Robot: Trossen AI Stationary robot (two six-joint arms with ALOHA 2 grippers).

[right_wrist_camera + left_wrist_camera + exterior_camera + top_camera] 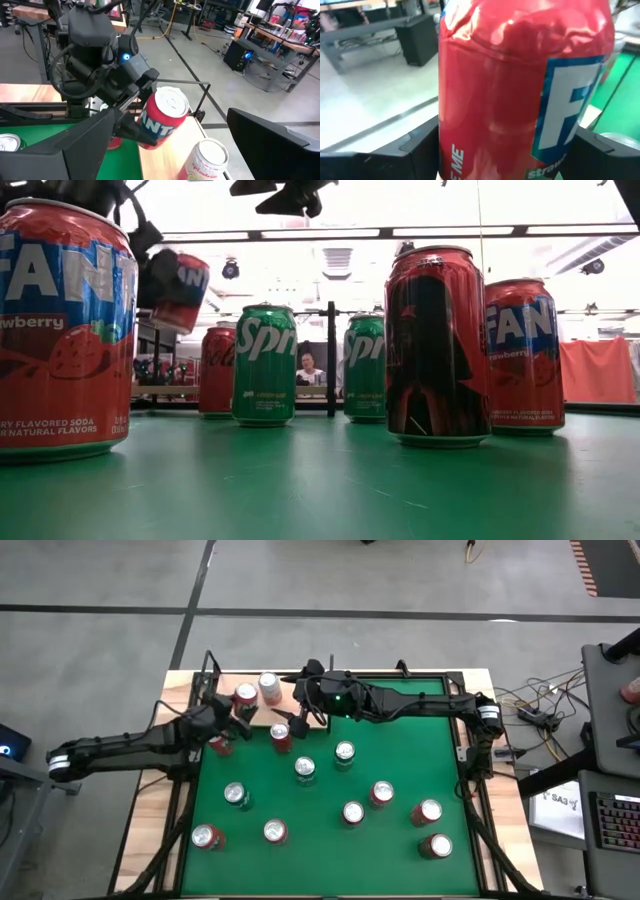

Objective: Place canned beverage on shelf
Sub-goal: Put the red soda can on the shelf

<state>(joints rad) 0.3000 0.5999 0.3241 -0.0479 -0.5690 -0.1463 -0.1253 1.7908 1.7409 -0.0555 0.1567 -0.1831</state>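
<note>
My left gripper (148, 107) is shut on a red Fanta can (162, 117), the canned beverage, held tilted over the shelf (172, 152), a pale wood panel at the table's far left. The can fills the left wrist view (520, 85). In the low view it hangs in the air (180, 288). A white and pink can (207, 160) stands on the shelf beside it. My right gripper (296, 723) hovers open, high above the shelf's near edge, with nothing between its fingers. My left gripper pinches the can's side wall (452, 145) between its two fingers (415, 150), one on each opposite side, about mid-height. The fingers come roughly level from the table's left. The can is lifted clear of the shelf and tilted, its top (171, 102) turned toward my right arm.
Several cans stand upright on the green felt (400, 755): Sprite cans (264, 365), Fanta cans (65, 330) and a dark red can (435, 345). Another red can (221, 746) stands below my left gripper. Black rods (331, 360) rise at the shelf.
</note>
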